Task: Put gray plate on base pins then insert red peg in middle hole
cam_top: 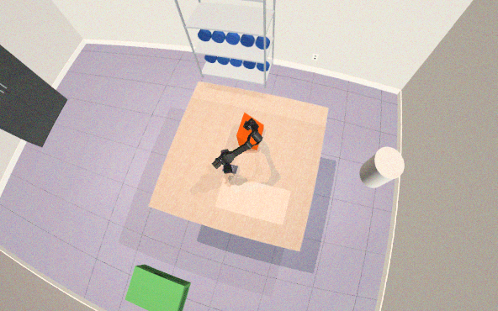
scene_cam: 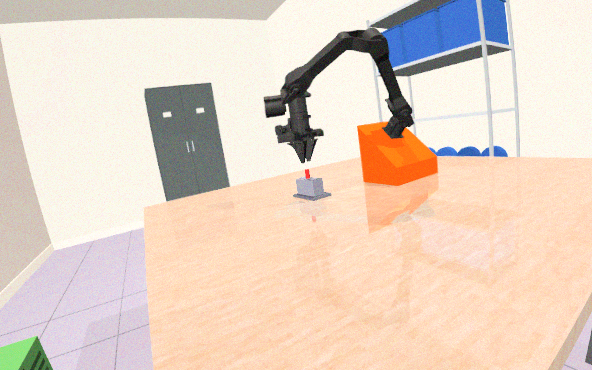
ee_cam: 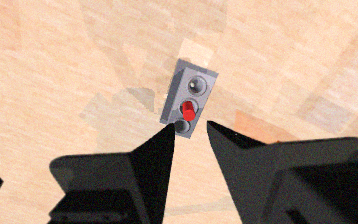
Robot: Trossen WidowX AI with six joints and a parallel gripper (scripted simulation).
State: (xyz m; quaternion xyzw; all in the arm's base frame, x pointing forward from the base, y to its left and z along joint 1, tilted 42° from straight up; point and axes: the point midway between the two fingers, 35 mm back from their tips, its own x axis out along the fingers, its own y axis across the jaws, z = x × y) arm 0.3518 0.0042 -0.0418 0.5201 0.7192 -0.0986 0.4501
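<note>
- Gray rectangular plate [ee_cam: 179, 95] lies flat on its base on the glossy wooden table [scene_cam: 368, 280], pins showing at its two outer holes.
- Short red cylindrical peg [ee_cam: 189, 110] stands in the plate's middle hole, top protruding.
- Black parallel-jaw gripper [ee_cam: 189, 129] hangs above, at the peg's 6 o'clock in wrist view, jaws parted, holding nothing.

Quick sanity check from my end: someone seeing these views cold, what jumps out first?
Most likely the bright orange wedge-shaped base under the black arm near the table's far side. Next, the red peg standing in the middle hole of the gray plate, red against gray. The gripper hangs above it, jaws apart, holding nothing.
</note>
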